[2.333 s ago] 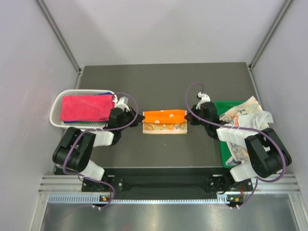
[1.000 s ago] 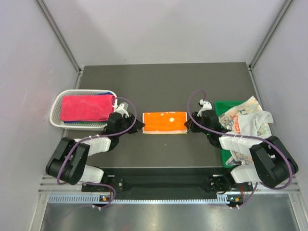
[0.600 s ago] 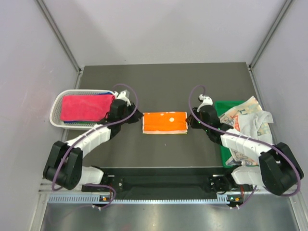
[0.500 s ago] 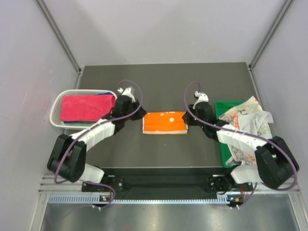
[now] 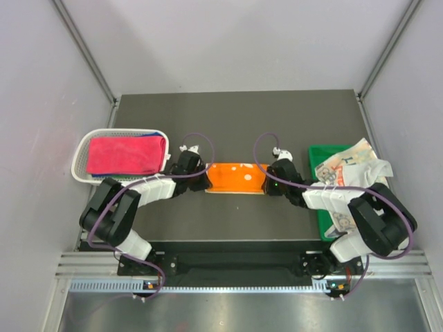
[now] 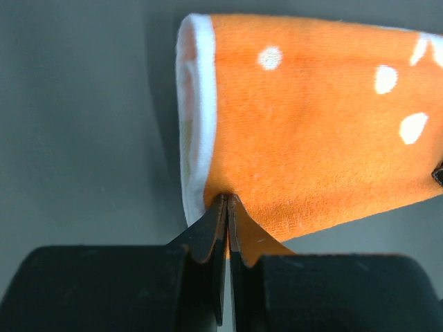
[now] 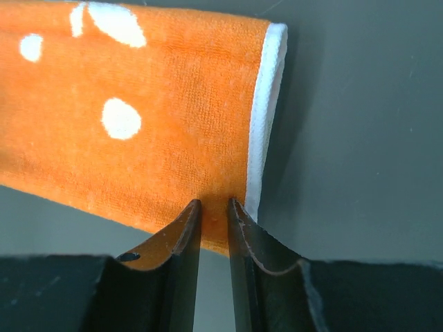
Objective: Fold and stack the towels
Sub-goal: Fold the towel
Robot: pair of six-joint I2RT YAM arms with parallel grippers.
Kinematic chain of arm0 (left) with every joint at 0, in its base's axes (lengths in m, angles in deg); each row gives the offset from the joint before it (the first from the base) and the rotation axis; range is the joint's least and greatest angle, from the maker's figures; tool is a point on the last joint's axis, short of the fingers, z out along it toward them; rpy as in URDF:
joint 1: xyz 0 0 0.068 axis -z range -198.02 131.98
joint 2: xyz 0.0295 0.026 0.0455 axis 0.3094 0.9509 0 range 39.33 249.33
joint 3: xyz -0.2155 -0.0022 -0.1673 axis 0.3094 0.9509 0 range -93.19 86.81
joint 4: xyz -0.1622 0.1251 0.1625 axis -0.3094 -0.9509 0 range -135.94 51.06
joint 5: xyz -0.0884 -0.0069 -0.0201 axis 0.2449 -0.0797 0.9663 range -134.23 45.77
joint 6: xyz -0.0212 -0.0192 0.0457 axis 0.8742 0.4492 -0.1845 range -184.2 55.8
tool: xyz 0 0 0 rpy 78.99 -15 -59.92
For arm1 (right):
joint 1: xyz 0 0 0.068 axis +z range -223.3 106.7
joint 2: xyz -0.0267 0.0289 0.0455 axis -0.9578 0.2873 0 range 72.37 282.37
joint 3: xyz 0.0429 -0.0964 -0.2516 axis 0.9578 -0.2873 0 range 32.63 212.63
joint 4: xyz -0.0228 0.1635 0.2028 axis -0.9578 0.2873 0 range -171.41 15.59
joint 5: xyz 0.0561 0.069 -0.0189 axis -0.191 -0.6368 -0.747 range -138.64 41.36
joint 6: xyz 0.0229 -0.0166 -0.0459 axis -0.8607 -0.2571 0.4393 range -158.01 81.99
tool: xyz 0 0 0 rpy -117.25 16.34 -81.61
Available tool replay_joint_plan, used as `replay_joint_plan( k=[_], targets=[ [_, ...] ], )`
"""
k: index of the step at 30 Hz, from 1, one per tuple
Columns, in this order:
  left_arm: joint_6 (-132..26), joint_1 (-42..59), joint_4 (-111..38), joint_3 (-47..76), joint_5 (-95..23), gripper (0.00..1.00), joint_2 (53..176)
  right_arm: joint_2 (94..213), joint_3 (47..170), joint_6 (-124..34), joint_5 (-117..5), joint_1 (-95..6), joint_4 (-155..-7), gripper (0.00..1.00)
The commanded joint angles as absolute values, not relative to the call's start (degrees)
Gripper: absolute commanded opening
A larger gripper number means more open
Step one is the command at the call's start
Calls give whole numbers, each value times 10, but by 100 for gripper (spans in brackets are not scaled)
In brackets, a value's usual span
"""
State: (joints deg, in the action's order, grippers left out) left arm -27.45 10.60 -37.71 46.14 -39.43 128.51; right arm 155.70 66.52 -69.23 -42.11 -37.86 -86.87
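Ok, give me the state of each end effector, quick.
The left end effector is closed, pinching the orange dotted towel at its left end.
The right end effector is slightly open at the same towel's right end.

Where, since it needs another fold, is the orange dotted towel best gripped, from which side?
Pinch the towel at its near corners beside the white hems, left hand at one end, right hand at the other, from the near side. It lies flat; only thin edges give purchase.

Fuzzy cloth towel [image 6: 311, 138], matt table [image 6: 83, 138]
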Motion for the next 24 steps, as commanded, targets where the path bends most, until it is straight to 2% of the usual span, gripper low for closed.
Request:
replay_joint_plan(
  k=[1, 14, 17, 18, 19, 22, 24],
  targets=[
    [-270, 107, -378, 488, -406, 6, 1263, 1529, 638, -711, -419, -368, -891, 22],
    [-287, 107, -433, 457, -425, 7, 1242, 1516, 634, -704, -404, -369, -877, 22],
    [-293, 106, -461, 426, -438, 18, 1213, 1514, 641, -697, -399, -369, -862, 22],
    [-293, 105, -476, 418, -457, 27, 1209, 1509, 641, -696, -399, -369, -861, 22],
    [-293, 102, -480, 405, -458, 31, 1206, 1507, 641, -695, -399, -369, -860, 22],
    [-297, 86, -496, 379, -425, 43, 1214, 1495, 648, -690, -398, -369, -848, 22],
    [-297, 69, -507, 366, -405, 46, 1238, 1488, 661, -684, -398, -369, -833, 23]
  ],
)
